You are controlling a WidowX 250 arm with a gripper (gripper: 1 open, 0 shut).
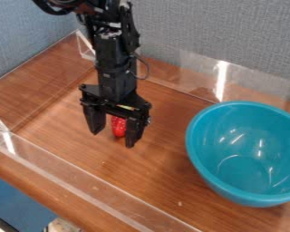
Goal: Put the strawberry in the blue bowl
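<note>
Nearest of all, at the lower left, a clear panel slants along the front edge of the wooden surface, its bright rim crossing the view, and beyond that edge a patch of blue shows below, with something dark in the very corner, too cut off to name. Over to the right, and big in the view, sits the bowl, teal-blue and glossy, mouth up, light glinting off its deep inside, its right side cut by the picture's edge. Nothing red in there; bare inner wall all the way round, as far as the view shows.

Now to the middle, and here's the end effector, black, pointing down, its two fingers spread wide, one to each side of the strawberry. The red fruit sits between them, left of the bowl and well apart from it, partly hidden by the dark parts in front; whether either finger touches it, one cannot tell.

Above, the black arm rises out of the top of the view, a thin cable looping off its side. Behind, another clear panel stands along the back of the surface, passing behind the arm and the bowl, and at the very back come the grey textured walls, meeting in a corner.
</note>
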